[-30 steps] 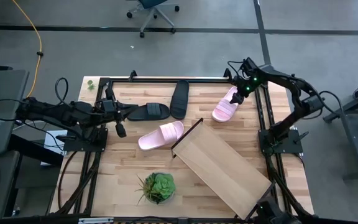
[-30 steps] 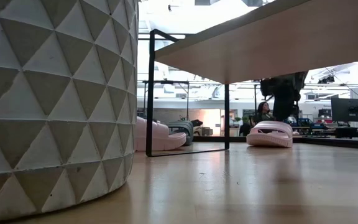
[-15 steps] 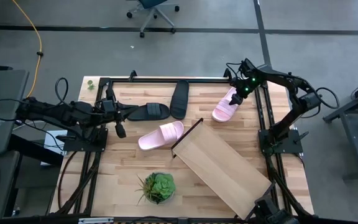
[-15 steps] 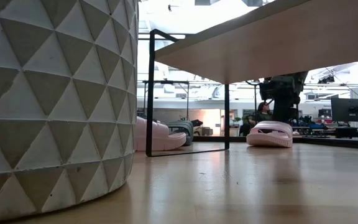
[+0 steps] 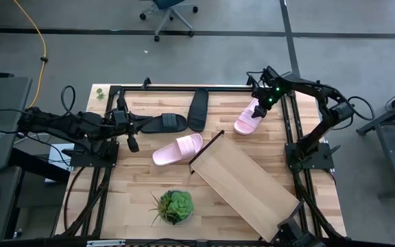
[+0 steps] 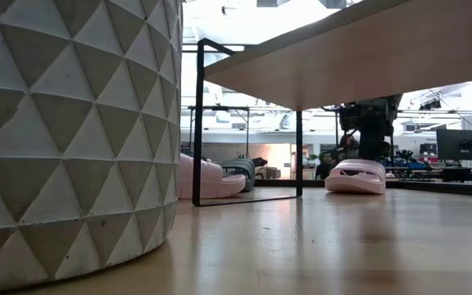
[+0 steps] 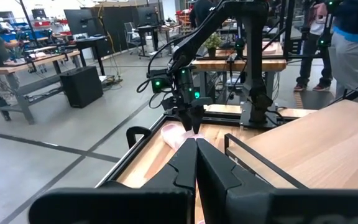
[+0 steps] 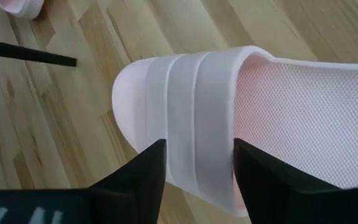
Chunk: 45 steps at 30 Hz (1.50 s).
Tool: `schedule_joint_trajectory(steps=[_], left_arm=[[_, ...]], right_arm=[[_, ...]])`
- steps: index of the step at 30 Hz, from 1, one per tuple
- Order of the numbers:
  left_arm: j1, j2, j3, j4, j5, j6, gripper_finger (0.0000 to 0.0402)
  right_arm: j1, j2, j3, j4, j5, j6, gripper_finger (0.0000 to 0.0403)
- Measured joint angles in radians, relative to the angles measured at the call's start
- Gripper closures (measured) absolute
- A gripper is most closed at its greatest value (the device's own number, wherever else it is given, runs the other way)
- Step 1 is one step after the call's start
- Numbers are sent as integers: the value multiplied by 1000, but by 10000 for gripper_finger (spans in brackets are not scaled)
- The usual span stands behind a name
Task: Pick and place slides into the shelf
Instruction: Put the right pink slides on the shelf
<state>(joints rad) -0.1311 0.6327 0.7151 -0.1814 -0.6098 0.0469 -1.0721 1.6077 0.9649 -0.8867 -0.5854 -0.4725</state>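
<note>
My right gripper (image 5: 260, 105) (image 8: 197, 169) hangs open, pointing down, over the far-right pale pink slide (image 5: 247, 118) (image 6: 356, 176), which lies sole-down on the table. Its fingers stand on either side of the ribbed strap (image 8: 191, 106). The second pink slide (image 5: 177, 149) lies mid-table beside the far-left end of the shelf (image 5: 242, 180), a light-wood board lying at a slant. Two black slides (image 5: 163, 123) (image 5: 198, 108) lie farther back. My left gripper (image 5: 141, 124) (image 7: 195, 142) is shut and waits at the left, next to the nearer black slide. My right gripper comes at the pink slide from above, with one finger (image 8: 145, 171) outside each side of the strap near the toe end. Whether the fingers touch the slide I cannot tell. The slide lies flat on the table.
A potted green plant (image 5: 173, 206) in a patterned pot (image 6: 72, 131) stands near the table's near edge. A black metal frame (image 5: 290, 123) runs around the tabletop. Bare planks lie between the plant and the left arm. People and desks show in the room beyond.
My right gripper has shifted a little above the pink slide. The slides and the shelf have stayed where they were.
</note>
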Motion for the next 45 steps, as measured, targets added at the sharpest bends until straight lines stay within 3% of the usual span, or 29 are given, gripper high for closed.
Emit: schedule_joint_trajectory(steps=[23,34,45], left_arm=[[0,0,0,0,0,-3,401],[0,0,0,0,0,-3,401],[0,0,0,0,0,0,401]], right_arm=[[1,-7,-1,-23,0,-8,396],[-8,-35,-1,-82,1,-11,401],[-8,-214,-2,-84,-1,49,402]])
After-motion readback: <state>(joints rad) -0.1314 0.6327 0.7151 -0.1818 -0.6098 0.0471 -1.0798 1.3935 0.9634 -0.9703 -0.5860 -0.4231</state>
